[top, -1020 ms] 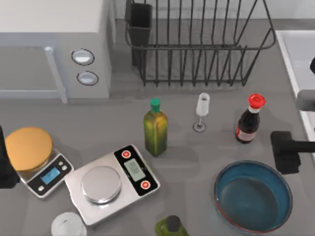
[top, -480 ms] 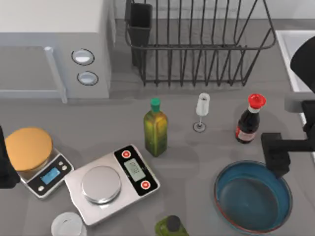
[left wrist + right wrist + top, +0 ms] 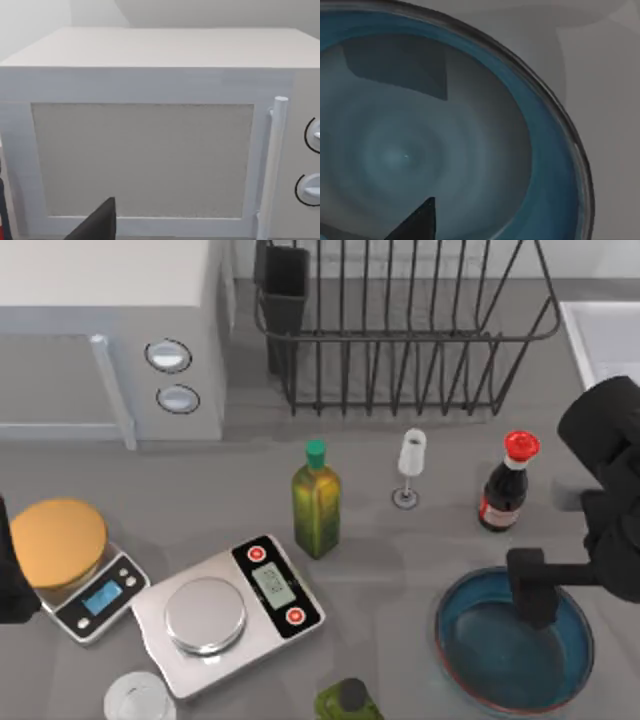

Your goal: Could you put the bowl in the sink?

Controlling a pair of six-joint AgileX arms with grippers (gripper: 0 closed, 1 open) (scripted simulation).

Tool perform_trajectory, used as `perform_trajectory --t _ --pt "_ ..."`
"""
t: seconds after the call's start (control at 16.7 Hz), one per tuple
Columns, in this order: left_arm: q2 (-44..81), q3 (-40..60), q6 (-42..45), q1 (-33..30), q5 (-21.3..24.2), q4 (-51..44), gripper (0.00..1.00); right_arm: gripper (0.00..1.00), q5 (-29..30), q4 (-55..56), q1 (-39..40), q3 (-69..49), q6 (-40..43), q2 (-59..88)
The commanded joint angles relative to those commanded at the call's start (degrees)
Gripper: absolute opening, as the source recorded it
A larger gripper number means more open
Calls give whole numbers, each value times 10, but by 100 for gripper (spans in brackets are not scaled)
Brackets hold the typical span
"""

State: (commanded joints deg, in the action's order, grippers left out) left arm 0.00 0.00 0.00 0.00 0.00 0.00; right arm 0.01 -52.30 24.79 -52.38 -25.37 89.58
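Moved leftward, right tool (image 3: 535,602) hangs over the round glazed bowl (image 3: 480,660); its grip state unclear.

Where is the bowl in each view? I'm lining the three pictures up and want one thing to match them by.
Top view: the bowl sits near the table's front right corner, with the right end effector over its far side.
Left wrist view: the bowl is not there; a white microwave faces the camera.
Right wrist view: the bowl lies close below.
Shared landmark: its blue inside and dark rim.

Top view overhead; right wrist close over bowl (image 3: 470,125).
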Motion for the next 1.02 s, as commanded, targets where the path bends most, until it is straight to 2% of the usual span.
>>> perform_trajectory --t 0.24,0.48,1.02 --pt "0 0 0 0 0 0 100 100 0 80 2 54 -2 29" --pt "0 0 0 0 0 0 100 100 0 85 2 59 -3 31" --pt "0 0 0 0 0 0 100 32 0 85 2 59 -3 31"
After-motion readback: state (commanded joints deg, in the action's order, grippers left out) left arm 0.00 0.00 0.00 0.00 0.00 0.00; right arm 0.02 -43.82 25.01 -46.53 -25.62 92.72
